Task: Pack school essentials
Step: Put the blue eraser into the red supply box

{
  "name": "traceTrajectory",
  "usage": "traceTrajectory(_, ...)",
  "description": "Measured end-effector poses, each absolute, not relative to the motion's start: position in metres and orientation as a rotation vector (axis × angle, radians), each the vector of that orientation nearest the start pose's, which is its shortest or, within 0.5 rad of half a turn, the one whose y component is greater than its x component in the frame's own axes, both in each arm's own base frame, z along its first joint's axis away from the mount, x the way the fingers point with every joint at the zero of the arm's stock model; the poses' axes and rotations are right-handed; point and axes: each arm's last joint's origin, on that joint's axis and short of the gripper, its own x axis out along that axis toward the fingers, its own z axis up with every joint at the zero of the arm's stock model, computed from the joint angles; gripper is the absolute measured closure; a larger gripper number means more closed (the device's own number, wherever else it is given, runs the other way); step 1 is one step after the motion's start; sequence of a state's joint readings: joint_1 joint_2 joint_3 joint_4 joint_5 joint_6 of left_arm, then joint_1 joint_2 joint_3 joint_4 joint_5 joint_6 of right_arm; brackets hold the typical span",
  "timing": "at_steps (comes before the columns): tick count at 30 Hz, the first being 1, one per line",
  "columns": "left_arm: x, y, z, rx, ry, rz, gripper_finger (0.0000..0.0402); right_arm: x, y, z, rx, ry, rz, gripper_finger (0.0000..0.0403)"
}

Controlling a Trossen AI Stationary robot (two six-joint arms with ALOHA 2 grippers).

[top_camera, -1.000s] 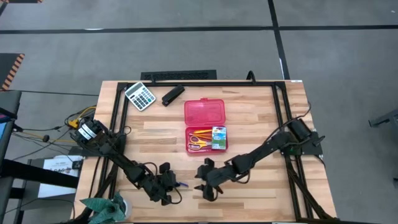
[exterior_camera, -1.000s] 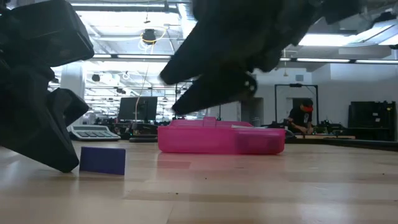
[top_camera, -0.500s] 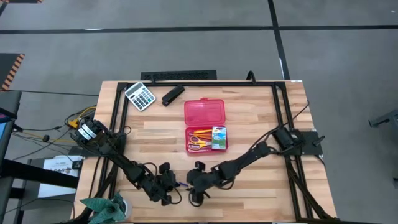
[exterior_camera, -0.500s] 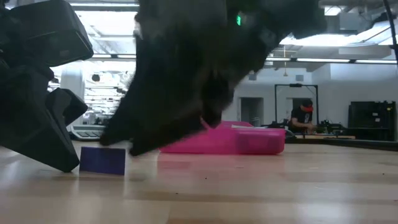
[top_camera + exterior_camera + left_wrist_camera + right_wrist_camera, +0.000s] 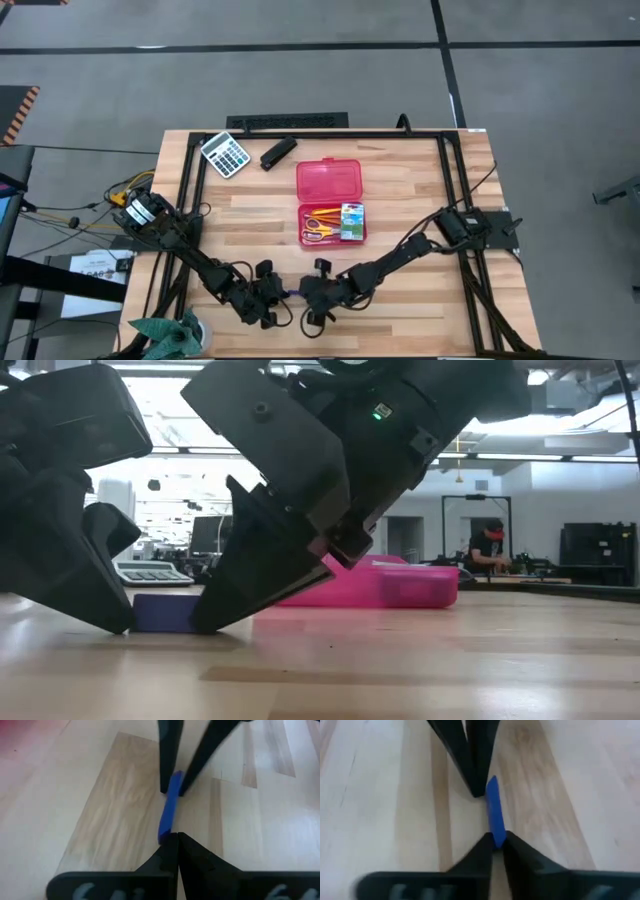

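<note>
Wooden table (image 5: 420, 190), pale planks, open workshop beyond with a person at a far bench; item in hand: tiny blue piece (image 5: 169, 814), a thin flat slip standing on edge near the table's front edge, well apart from the pink case (image 5: 331, 202); right gripper (image 5: 495, 842) has its two fingertips set either side of one end of the slip, narrowed to a slim gap and judged clamped or all but clamped on it; left gripper (image 5: 174, 840) sits at the slip's other end, fingers pressed together, tips touching or just beside that end, seemingly propping it upright; low view shows both dark grippers leaning in on the blue slip from opposite sides; progress, as judged: case lies open, lid flat toward the far side, tray already holding yellow-handled scissors (image 5: 318, 231), orange pencils (image 5: 322, 215) and green-and-white packet (image 5: 352, 221); outstanding: blue piece to be lifted and carried to the tray, lid to be closed; not for packing: grey calculator (image 5: 225, 154) and black stapler (image 5: 278, 152), side by side at the far left corner.
</note>
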State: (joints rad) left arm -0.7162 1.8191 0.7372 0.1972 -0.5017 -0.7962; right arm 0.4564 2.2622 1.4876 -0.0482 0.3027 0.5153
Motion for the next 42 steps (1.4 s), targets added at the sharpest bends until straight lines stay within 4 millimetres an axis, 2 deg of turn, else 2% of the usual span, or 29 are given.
traceTrajectory(2,0.244,-0.194,0.099,-0.255,0.741,0.099,0.0401,0.426,0.199,0.109,0.184,0.774,-0.054,0.0376)
traceTrajectory(3,0.244,-0.194,0.099,-0.255,0.741,0.099,0.0401,0.426,0.199,0.11,0.183,0.773,-0.055,0.0387)
traceTrajectory(9,0.244,-0.195,0.1,-0.289,0.754,0.086,0.0401,0.424,0.196,0.119,0.199,0.787,-0.046,0.0394)
traceTrajectory(13,0.242,-0.198,0.107,-0.33,0.773,0.04,0.0401,0.418,0.184,0.15,0.16,0.81,-0.047,0.039)
traceTrajectory(18,0.24,-0.195,0.122,-0.321,0.731,0.051,0.0401,0.4,0.143,0.185,0.078,0.824,-0.072,0.0397)
traceTrajectory(22,0.241,-0.192,0.134,-0.323,0.679,0.063,0.0401,0.374,0.1,0.221,0.123,0.756,-0.132,0.039)
traceTrajectory(24,0.242,-0.191,0.136,-0.323,0.662,0.079,0.0401,0.359,0.077,0.23,0.153,0.72,-0.168,0.0389)
traceTrajectory(28,0.243,-0.191,0.137,-0.349,0.637,0.1,0.0401,0.339,0.039,0.226,0.27,0.641,-0.186,0.0397)
traceTrajectory(32,0.243,-0.19,0.137,-0.384,0.625,0.129,0.0401,0.332,0.018,0.207,0.359,0.628,-0.154,0.0393)
traceTrajectory(35,0.243,-0.19,0.138,-0.395,0.62,0.137,0.0401,0.338,0.011,0.189,0.391,0.648,-0.128,0.0385)
traceTrajectory(42,0.245,-0.186,0.137,-0.413,0.618,0.159,0.0401,0.353,0.013,0.151,0.416,0.701,-0.086,0.0387)
